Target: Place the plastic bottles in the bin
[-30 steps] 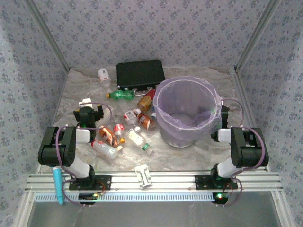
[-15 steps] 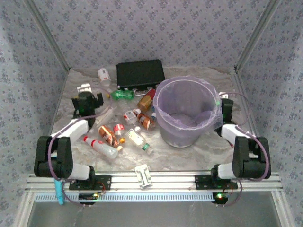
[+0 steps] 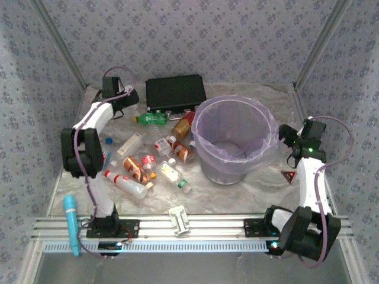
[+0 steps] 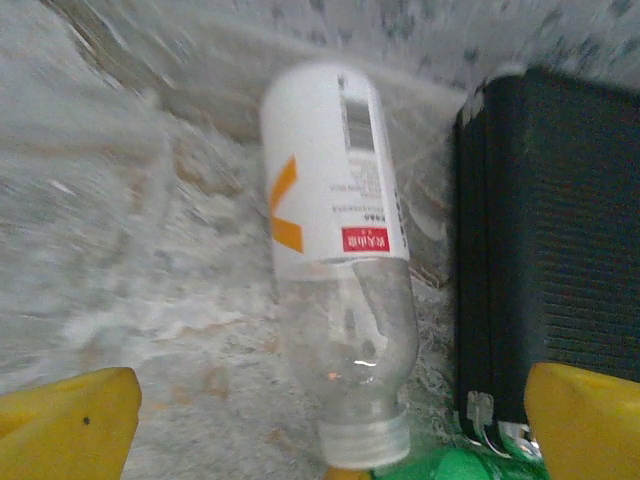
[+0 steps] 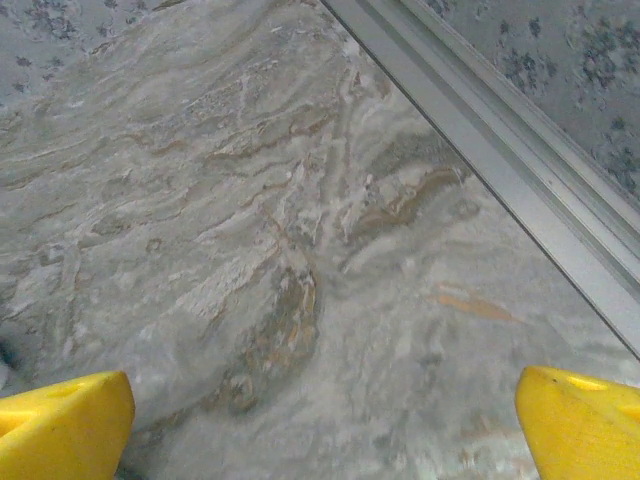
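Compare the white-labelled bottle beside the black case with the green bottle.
The white-labelled bottle is clear with an orange-marked white label; the green bottle is green. The white-labelled one lies left of the black case; the green one lies in front of it. Both lie on their sides.

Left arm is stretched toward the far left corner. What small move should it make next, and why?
Probably lower the left claw straight down around the white-labelled bottle, then close. The bottle lies on its side, roughly centred under the open claw and untouched. The black case sits close beside it, so a straight descent seems safest.
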{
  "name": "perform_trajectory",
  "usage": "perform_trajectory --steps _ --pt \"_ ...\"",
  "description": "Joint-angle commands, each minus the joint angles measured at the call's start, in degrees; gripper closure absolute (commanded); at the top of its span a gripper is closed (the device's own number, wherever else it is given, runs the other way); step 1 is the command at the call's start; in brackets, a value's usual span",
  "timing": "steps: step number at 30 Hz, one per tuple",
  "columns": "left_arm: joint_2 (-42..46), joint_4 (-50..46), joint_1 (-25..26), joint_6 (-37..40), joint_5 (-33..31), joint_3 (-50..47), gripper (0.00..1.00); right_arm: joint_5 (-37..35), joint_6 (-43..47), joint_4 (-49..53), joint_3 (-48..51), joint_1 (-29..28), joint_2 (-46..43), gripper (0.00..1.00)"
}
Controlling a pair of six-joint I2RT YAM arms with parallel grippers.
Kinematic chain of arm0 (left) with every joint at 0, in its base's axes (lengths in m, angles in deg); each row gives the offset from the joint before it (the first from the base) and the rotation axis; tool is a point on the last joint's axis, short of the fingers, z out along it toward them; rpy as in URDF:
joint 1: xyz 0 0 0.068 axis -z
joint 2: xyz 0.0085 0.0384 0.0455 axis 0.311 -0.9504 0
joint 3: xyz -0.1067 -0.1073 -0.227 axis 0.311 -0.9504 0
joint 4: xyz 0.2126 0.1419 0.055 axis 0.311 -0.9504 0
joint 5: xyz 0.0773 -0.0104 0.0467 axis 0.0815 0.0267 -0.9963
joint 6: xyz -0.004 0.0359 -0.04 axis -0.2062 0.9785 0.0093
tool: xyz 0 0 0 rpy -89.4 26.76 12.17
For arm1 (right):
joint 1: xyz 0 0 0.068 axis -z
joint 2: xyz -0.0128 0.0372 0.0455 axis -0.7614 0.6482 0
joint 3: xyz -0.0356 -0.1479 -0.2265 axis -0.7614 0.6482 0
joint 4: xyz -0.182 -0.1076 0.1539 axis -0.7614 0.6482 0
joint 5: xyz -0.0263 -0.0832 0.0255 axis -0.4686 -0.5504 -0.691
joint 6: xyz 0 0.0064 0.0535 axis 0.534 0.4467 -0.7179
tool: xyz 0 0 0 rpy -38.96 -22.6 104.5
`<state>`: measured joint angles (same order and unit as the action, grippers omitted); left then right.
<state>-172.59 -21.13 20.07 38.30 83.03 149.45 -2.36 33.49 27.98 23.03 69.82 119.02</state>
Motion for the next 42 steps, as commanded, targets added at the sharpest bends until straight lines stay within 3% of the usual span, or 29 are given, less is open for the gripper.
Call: perform_trajectory --steps 1,11,20,28,34,42 --pt "-4.17 -4.77 -0.44 -4.28 6.26 6.36 0.02 5.42 -1.01 11.95 -4.18 2.25 -3.58 0.0" --pt "-14.67 -8.89 -0.33 -7.5 7.03 13.36 0.05 15.65 -0.43 22.44 -14.57 5.26 -9.58 0.0" --pt "-16.16 -9.13 -0.68 -8.16 5.61 12.81 0.27 22.33 -1.62 24.5 -21.14 3.93 -10.82 0.0" --pt "-12.66 -8.42 -1.48 -6.98 4.48 10.94 0.39 24.79 -2.4 25.78 -29.58 -0.65 -9.91 0.05" --pt "-2.62 -8.18 -2.21 -4.04 4.25 6.46 0.43 24.92 -4.82 24.34 -35.96 -10.52 -6.86 0.1" --pt "21.19 -1.28 -0.28 -2.82 14.83 -9.72 0.46 16.46 -4.58 19.77 -46.92 -37.11 4.81 0.12"
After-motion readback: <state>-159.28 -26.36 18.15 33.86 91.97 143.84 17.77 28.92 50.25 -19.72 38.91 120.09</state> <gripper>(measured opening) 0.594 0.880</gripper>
